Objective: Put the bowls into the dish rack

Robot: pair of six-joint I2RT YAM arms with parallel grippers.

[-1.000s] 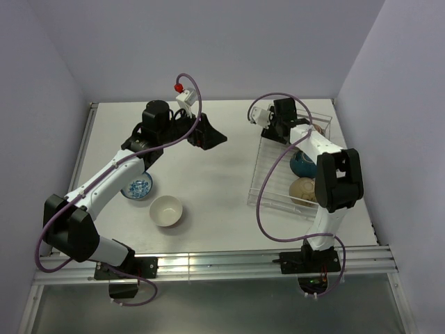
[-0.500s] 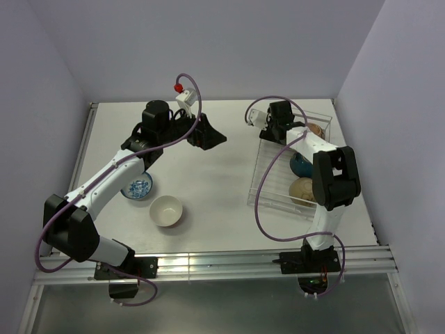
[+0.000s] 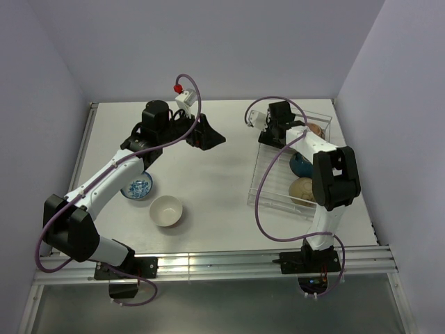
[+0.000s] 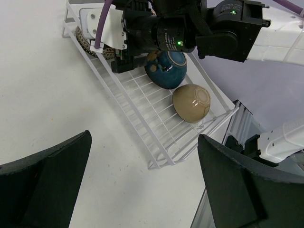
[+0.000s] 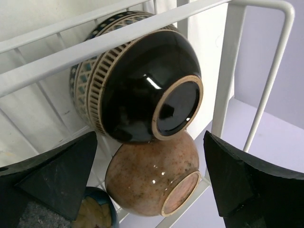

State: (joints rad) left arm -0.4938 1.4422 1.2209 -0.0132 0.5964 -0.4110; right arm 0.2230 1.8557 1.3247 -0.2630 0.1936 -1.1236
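The white dish rack [image 3: 268, 188] lies at the right. In the right wrist view a black bowl [image 5: 142, 80] with a patterned rim leans on its side above a speckled tan-brown bowl [image 5: 152, 178], both behind the rack's rail [image 5: 232, 61]. My right gripper [image 5: 152, 183] is open and empty just in front of them, at the rack's far end [image 3: 270, 133]. A dark blue bowl [image 3: 302, 163] and a tan bowl [image 3: 304, 190] also sit in the rack. A blue-patterned white bowl [image 3: 138, 186] and a cream-white bowl [image 3: 166, 211] rest on the table. My left gripper [image 3: 214, 136] is open and empty, above the table's far middle.
The left wrist view looks across the table at the rack [image 4: 142, 109], with the dark blue bowl [image 4: 166, 69], the tan bowl [image 4: 191, 102] and the right arm's wrist [image 4: 190, 28] over its far end. Walls close in the back and the sides.
My right gripper has opened wider over the rack's far end. The left arm and the bowls have not visibly moved.
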